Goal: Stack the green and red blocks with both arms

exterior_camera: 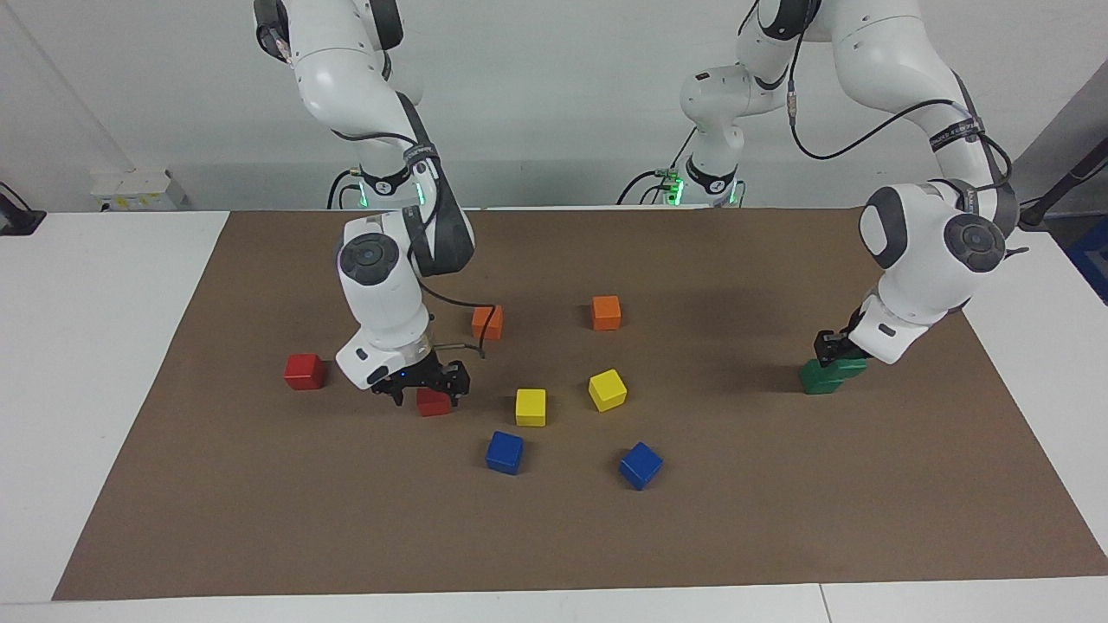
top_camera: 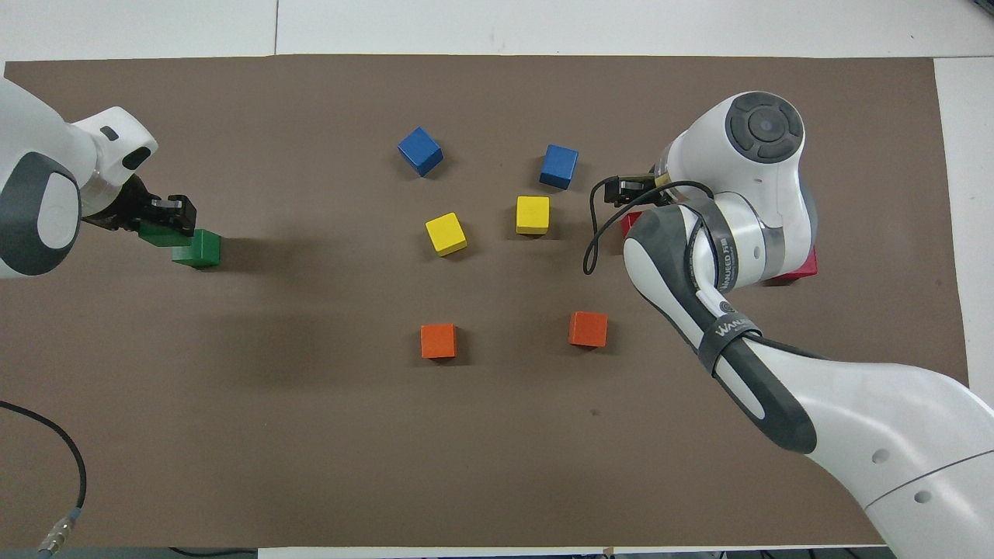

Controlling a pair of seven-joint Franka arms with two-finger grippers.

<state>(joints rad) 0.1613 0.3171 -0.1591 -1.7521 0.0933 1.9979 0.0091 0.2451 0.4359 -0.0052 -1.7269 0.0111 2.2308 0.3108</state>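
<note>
Brown matting covers the table (exterior_camera: 173, 484). Right gripper (exterior_camera: 421, 388) is above a red block (exterior_camera: 433, 402), fingers spread; the overhead view hides most of it under the arm. Left gripper (exterior_camera: 838, 348) clasps a green block (exterior_camera: 844, 367) above another (top_camera: 203, 249). Second red block (exterior_camera: 304, 371) lies toward the right arm's end of the table. Counted: two each of red, green, orange, yellow, blue.

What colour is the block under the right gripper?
Bright red: the block under the right gripper, best seen in the facing view.

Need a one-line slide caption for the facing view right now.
Right tool is above a red block; left tool holds one green block above another.
</note>
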